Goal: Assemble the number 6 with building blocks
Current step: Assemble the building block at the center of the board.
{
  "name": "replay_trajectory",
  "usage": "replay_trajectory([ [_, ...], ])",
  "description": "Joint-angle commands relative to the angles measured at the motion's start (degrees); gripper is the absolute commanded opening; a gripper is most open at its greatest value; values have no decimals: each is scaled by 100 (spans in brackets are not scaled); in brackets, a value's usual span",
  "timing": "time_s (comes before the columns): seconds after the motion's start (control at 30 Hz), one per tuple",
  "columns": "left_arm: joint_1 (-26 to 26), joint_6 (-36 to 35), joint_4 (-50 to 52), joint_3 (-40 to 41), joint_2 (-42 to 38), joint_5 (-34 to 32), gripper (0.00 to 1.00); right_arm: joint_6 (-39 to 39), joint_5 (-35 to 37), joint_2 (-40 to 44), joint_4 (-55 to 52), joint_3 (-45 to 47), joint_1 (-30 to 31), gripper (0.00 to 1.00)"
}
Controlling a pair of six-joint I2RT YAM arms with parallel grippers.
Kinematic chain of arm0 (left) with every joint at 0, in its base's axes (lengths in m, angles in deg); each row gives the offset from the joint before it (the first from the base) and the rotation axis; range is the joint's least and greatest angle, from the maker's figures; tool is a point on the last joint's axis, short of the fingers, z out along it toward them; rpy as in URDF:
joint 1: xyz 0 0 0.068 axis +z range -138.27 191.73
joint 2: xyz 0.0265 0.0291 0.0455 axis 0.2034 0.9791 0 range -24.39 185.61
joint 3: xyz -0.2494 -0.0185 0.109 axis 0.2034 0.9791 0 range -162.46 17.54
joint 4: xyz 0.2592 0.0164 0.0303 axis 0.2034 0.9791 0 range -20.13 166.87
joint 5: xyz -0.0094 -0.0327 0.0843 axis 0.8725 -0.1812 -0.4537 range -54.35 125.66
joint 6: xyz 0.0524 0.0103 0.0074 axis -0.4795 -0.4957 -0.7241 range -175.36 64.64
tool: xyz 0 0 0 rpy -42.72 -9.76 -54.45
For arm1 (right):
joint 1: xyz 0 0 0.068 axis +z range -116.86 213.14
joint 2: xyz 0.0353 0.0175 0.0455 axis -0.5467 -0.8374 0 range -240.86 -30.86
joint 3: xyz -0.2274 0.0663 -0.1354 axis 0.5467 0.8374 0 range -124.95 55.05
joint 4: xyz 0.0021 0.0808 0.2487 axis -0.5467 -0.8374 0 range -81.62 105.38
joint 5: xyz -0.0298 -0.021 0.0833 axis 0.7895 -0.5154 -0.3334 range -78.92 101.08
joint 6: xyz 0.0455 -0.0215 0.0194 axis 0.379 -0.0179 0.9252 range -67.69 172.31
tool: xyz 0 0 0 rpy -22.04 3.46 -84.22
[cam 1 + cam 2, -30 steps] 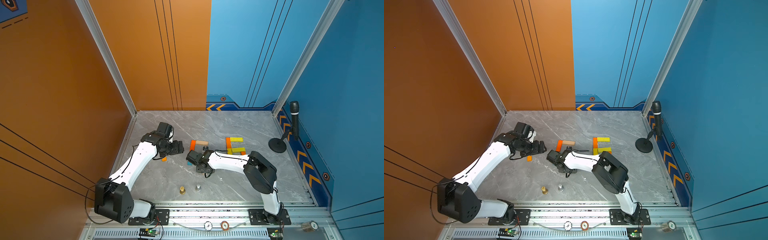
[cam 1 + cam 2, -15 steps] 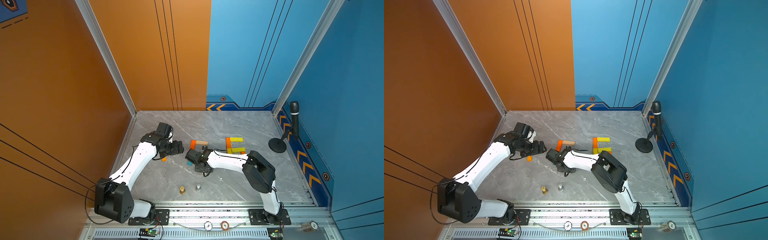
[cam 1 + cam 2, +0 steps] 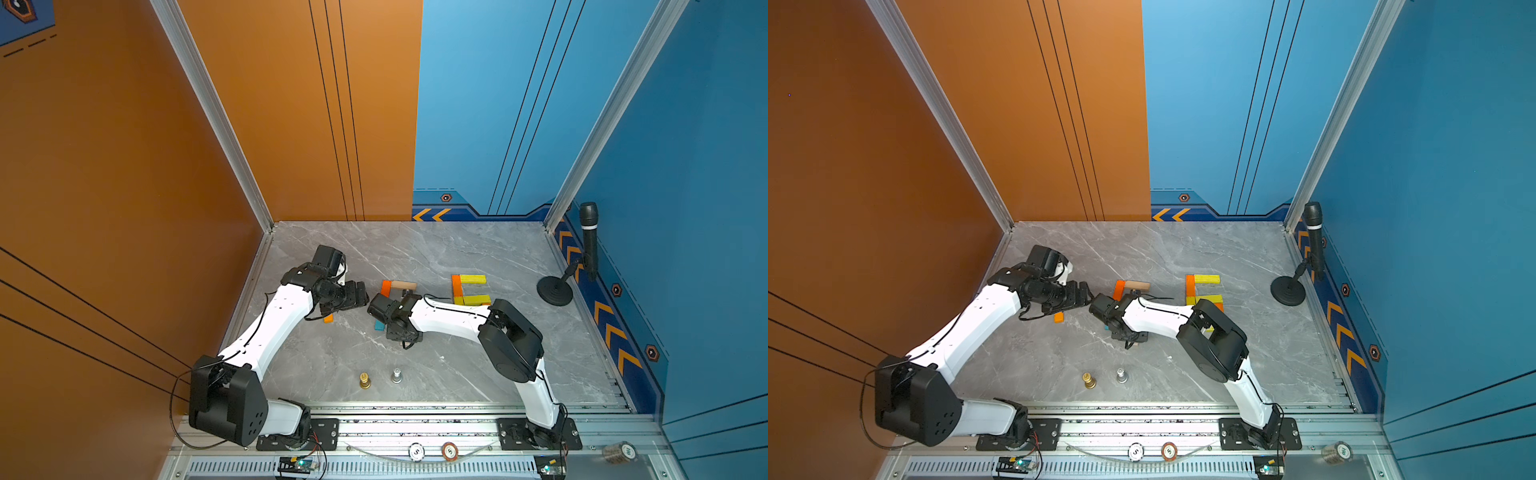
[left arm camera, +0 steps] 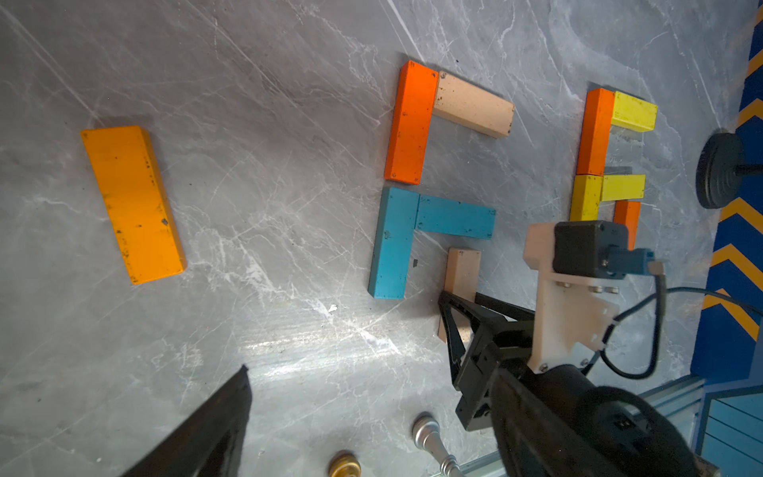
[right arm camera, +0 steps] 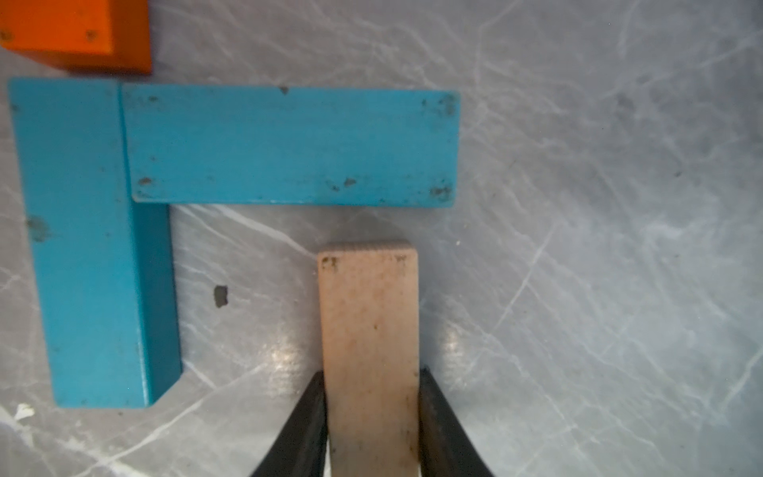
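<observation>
My right gripper [image 5: 371,373] is shut on a tan building block [image 5: 369,330], one finger on each long side. The block's free end points at a flat teal block [image 5: 289,144], with a gap between them. That teal block meets a second teal one [image 5: 82,247] in an L, and an orange block [image 5: 74,29] lies beyond the corner. In the left wrist view an orange [image 4: 411,122] and a tan block [image 4: 472,105] top this figure. A lone orange block [image 3: 328,318] lies under my left gripper [image 3: 353,297], which is open and holds nothing.
A second group of yellow and orange blocks [image 3: 471,279] lies further right, partly behind my right arm. A gold pawn [image 3: 365,380] and a silver pawn [image 3: 397,375] stand near the front edge. A microphone stand [image 3: 555,291] is by the right wall. Two chips [image 3: 416,451] rest on the front rail.
My right gripper has narrowed onto the tan block and shifted slightly to the left. The left arm has barely moved.
</observation>
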Motion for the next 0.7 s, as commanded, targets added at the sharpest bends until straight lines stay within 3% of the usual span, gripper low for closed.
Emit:
replay_trajectory([
  [0.0, 50, 36, 8, 86, -119, 136, 90, 101, -22, -142, -318, -41, -36, 36],
  [0.67, 99, 43, -13, 152, -142, 163, 90, 229, 76, 148, -556, 147, -9, 35],
])
